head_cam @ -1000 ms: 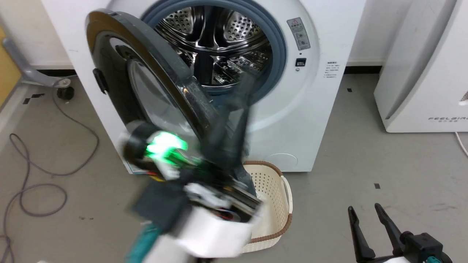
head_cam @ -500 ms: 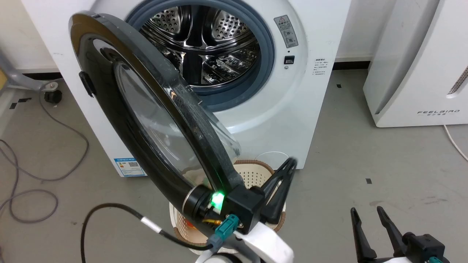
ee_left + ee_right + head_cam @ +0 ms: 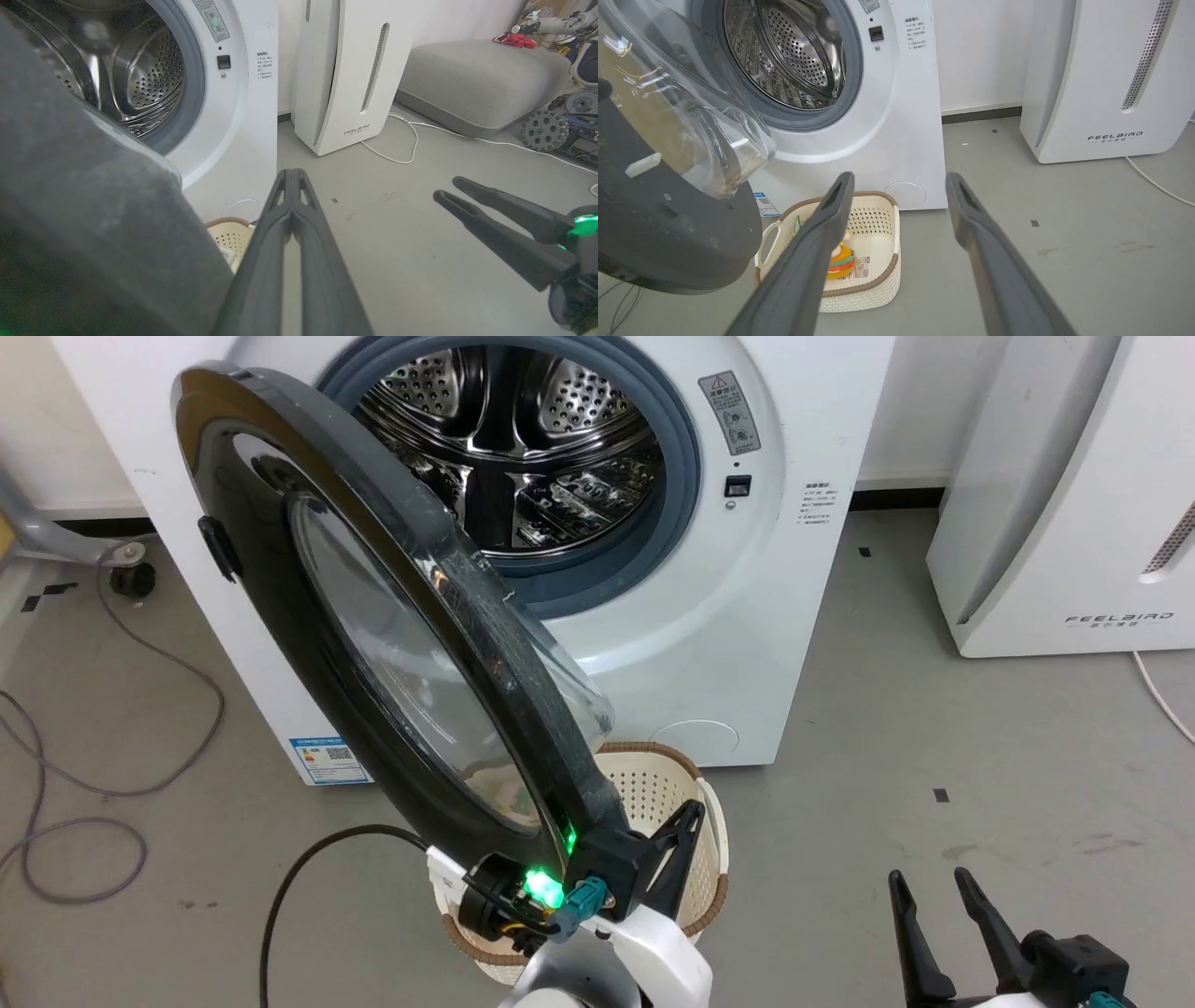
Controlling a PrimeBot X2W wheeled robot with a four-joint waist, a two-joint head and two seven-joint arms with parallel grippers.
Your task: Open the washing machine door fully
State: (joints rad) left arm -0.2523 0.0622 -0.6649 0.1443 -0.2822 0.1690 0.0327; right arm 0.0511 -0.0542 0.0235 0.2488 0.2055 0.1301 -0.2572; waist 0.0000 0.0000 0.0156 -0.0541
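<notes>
The washing machine door stands partly swung out from the washing machine. The left gripper, fingers pressed together and empty, sits just beside the door's lower rim. The right gripper is spread.

Washing machine door partly open

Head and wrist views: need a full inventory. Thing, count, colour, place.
washing machine: 1, white, centre, against wall
washing machine door: 1, black ring, clear glass, swung partly open, left of drum mouth
basket: 1, cream, brown rim, floor before machine
toy: 1, orange striped, inside basket
FEELBIRD appliance: 1, white, right of machine
grey cable: 1, floor, left
white cable: 1, floor, right
cushion: 1, grey, far right
left end effector: black, shut, empty, beside door's lower edge
right end effector: black, open, empty, low right
</notes>
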